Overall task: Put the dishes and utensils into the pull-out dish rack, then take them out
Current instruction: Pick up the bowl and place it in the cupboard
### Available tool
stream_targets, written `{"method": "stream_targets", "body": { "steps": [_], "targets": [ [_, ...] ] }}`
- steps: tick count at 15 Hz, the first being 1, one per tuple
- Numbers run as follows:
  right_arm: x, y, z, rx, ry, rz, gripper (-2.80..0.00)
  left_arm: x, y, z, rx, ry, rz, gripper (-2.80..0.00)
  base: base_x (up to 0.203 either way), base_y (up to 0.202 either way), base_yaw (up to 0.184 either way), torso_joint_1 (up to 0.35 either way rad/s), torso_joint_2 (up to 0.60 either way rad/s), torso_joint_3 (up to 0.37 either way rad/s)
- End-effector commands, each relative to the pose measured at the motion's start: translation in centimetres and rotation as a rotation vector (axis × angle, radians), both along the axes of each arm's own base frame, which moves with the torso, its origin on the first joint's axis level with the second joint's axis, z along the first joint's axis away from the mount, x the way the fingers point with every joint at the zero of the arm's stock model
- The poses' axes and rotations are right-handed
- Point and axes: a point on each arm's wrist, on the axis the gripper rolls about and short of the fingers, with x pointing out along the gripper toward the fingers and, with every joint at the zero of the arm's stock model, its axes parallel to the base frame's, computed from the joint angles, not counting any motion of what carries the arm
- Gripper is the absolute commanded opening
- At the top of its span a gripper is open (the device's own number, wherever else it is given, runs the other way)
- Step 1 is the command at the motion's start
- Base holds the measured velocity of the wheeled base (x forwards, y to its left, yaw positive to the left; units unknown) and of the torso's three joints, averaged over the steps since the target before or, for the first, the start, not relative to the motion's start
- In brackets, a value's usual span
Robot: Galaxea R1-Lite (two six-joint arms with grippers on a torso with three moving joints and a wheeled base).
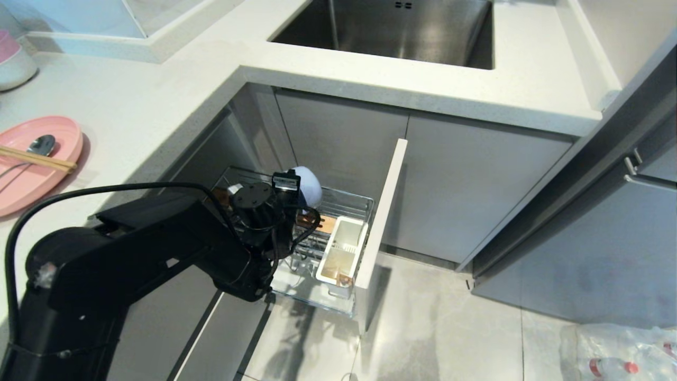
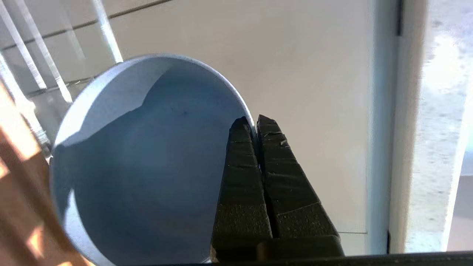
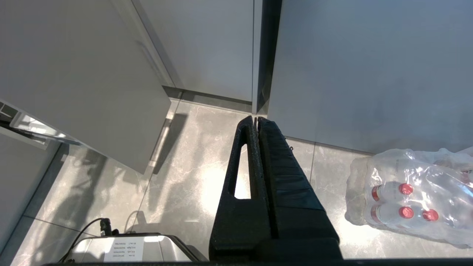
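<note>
The pale blue bowl (image 1: 310, 186) hangs tilted on its side over the back of the pull-out dish rack (image 1: 353, 200). My left gripper (image 2: 255, 120) is shut on the bowl's (image 2: 147, 162) rim, one finger inside and one outside. The rack is pulled out below the counter, with a white utensil caddy (image 1: 341, 248), a wooden strip (image 1: 326, 224) and a narrow front panel (image 1: 382, 211). On the counter at the left lies the pink plate (image 1: 31, 174), carrying the spoon (image 1: 40, 145) and the chopsticks (image 1: 37, 159). My right gripper (image 3: 255, 119) is shut and empty, hanging above the floor.
The steel sink (image 1: 391, 32) is set in the white counter (image 1: 158, 106) behind the rack. Stacked pink-over-white bowls (image 1: 10, 58) stand at the far left. A pack of water bottles (image 1: 624, 349) lies on the grey tiled floor at the right. Grey cabinet doors flank the rack.
</note>
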Motion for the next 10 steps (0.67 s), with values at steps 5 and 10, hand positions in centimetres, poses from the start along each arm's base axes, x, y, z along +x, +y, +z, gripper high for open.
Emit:
{"method": "stream_targets", "body": {
  "steps": [5, 10],
  "targets": [
    [0.01, 0.00, 0.01, 0.000, 0.001, 0.000, -2.80, -0.52, 0.15, 1.67, -0.023, -0.044, 0.002, -2.80, 0.000, 0.000, 0.000, 0.000, 0.00, 0.000],
    [0.01, 0.00, 0.01, 0.000, 0.001, 0.000, -2.80, -0.41, 0.25, 1.75, -0.108, -0.047, -0.019, -2.80, 0.000, 0.000, 0.000, 0.000, 0.00, 0.000]
  ]
}}
